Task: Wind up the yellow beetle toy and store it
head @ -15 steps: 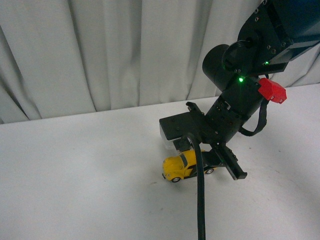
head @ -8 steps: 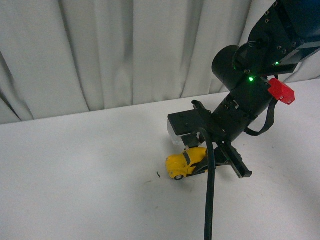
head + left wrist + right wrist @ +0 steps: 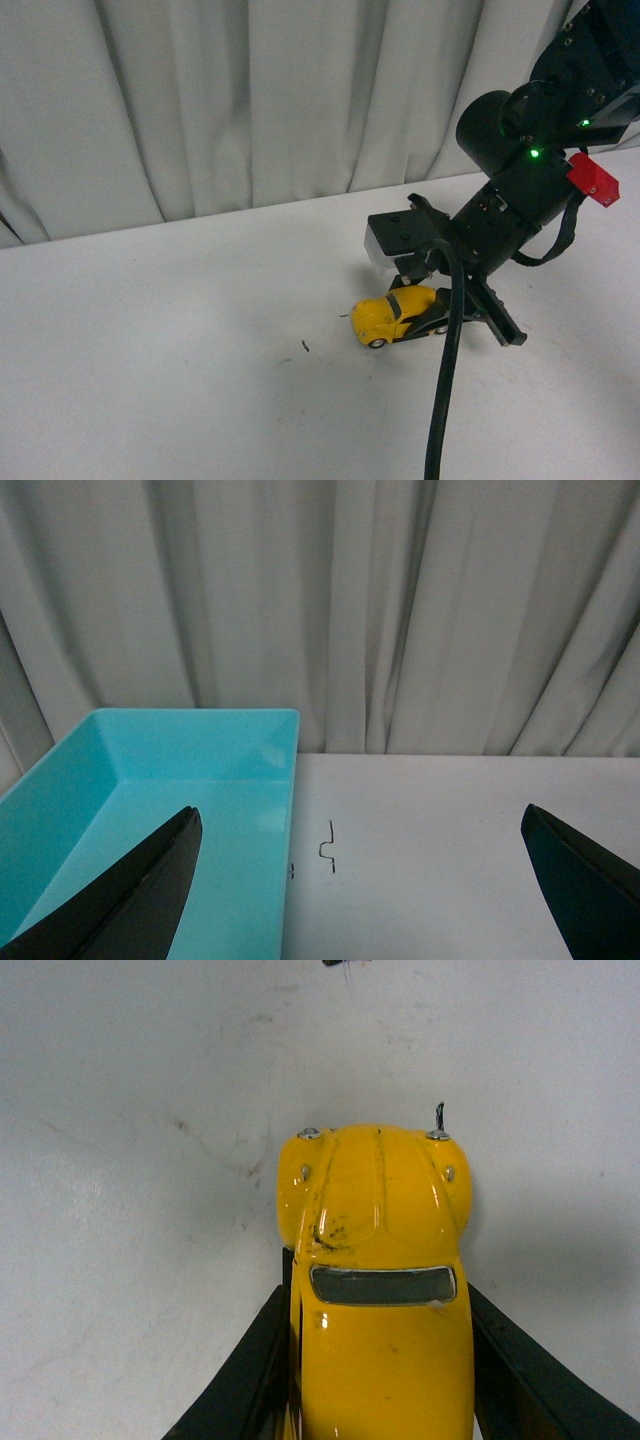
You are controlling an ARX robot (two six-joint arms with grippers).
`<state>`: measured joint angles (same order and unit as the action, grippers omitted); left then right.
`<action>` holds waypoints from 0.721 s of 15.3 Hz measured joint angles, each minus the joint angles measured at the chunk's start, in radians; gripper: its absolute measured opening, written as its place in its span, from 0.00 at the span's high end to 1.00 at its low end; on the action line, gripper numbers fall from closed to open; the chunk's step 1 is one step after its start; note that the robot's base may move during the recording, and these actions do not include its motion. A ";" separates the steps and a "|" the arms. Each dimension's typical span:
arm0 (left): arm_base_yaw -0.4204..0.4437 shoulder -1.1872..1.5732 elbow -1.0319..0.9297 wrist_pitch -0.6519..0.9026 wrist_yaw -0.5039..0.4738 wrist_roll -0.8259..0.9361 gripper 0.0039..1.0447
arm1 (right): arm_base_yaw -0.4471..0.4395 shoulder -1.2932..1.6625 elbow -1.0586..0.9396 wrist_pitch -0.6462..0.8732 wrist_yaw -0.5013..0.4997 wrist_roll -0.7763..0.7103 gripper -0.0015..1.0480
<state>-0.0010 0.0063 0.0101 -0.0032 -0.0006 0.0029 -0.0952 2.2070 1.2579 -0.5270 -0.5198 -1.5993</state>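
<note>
The yellow beetle toy (image 3: 396,313) sits on the white table with its nose pointing left, wheels on the surface. My right gripper (image 3: 425,318) is shut on its rear half. In the right wrist view the toy (image 3: 378,1290) fills the gap between the two black fingers (image 3: 250,1380), which press its sides. My left gripper (image 3: 360,880) is open and empty over the table, with a turquoise bin (image 3: 120,810) under one finger. The left arm is out of the front view.
A small dark mark (image 3: 304,347) lies on the table left of the toy. A thin bent wire-like mark (image 3: 328,847) lies beside the bin's edge. Grey curtain (image 3: 200,100) hangs behind the white table (image 3: 150,350).
My right gripper has dragged the toy to the right along the table. A dark mark shows where the toy stood.
</note>
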 joint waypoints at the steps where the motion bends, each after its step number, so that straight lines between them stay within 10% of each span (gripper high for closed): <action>1: 0.000 0.000 0.000 0.000 0.000 0.000 0.06 | -0.014 -0.003 -0.006 -0.004 -0.003 -0.011 0.60; 11: 0.000 0.000 0.000 0.000 0.000 0.000 0.06 | -0.269 -0.050 -0.092 -0.119 -0.004 -0.134 0.60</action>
<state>-0.0010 0.0063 0.0101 -0.0032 -0.0006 0.0029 -0.3641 2.1574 1.1656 -0.6464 -0.5236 -1.7336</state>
